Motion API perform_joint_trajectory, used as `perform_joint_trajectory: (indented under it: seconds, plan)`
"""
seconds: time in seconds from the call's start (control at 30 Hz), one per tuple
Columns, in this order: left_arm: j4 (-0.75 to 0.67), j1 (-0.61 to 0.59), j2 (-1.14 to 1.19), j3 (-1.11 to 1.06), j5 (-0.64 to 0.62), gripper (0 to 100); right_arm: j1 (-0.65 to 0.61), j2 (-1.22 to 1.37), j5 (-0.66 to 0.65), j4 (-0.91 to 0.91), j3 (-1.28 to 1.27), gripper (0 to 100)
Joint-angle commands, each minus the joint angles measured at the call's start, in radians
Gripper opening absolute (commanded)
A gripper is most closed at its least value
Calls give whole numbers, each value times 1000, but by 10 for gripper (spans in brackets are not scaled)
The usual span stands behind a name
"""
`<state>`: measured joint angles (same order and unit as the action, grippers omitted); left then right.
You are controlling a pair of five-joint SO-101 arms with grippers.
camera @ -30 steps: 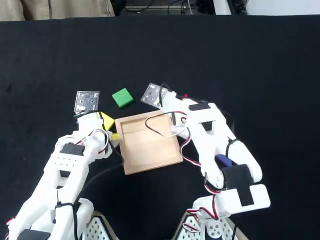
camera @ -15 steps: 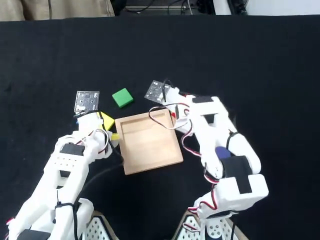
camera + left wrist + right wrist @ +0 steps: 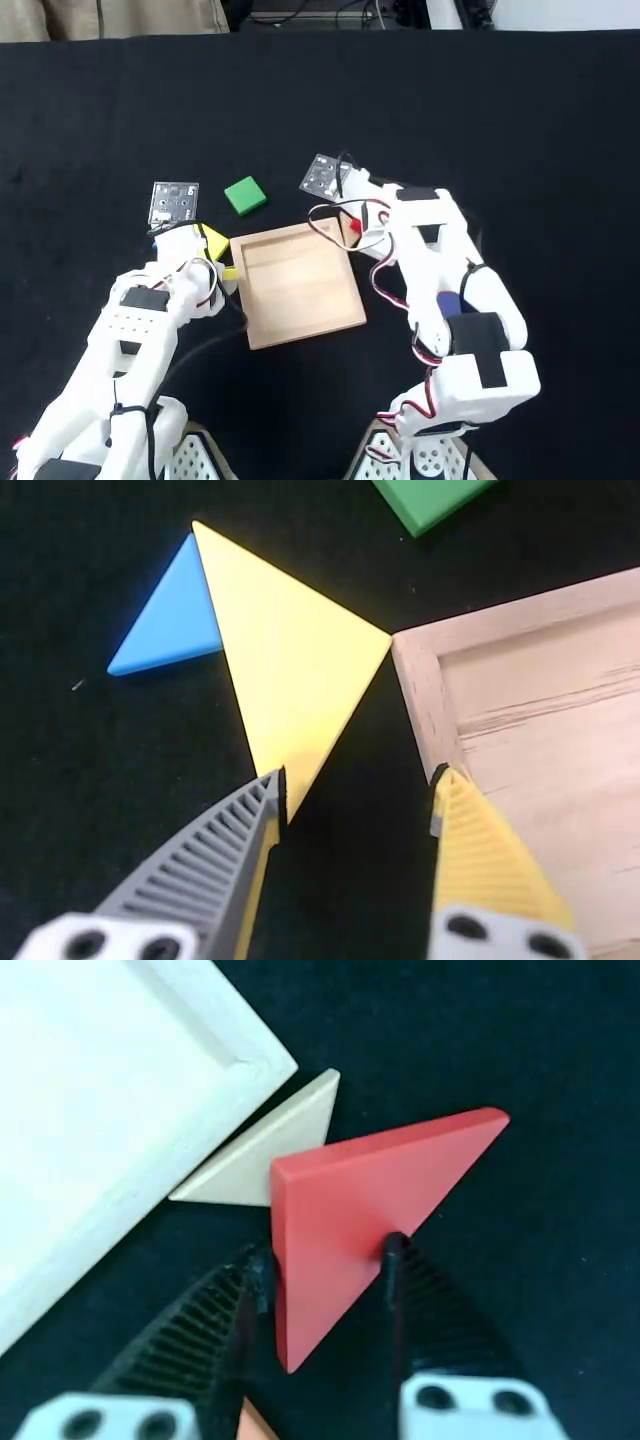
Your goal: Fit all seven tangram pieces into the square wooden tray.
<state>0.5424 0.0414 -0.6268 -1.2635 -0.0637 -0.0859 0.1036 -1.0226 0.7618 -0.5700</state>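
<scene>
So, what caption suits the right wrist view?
Jaws shut on a red triangular piece, near a beige triangular piece by a corner of the square wooden tray.

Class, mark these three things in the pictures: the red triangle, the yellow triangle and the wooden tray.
red triangle [image 3: 360, 1195], right wrist view, middle of its flat top face.
yellow triangle [image 3: 289, 660], left wrist view, centre of its face.
wooden tray [image 3: 297, 285], high view, bare floor inside the rim.

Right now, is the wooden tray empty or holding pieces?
Empty: the tray shows bare wood inside. The yellow triangle lies outside its corner, and the red triangle is in the right gripper, beside it.
</scene>
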Motion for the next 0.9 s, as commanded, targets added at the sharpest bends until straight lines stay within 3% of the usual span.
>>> perform_joint_trajectory:
  seconds: [0.0,0.23,0.6,0.87]
  plan:
    - [-14,10,-5,41,8,245,20,-5,-9,-18,53,151]
    - [-14,10,-5,41,8,245,35,-13,-9,-17,64,8]
    - [-14,10,-5,41,8,245,126,-22,-8,-12,101,14]
    - [-14,4,-5,42,2,245,141,-234,-9,117,128,11]
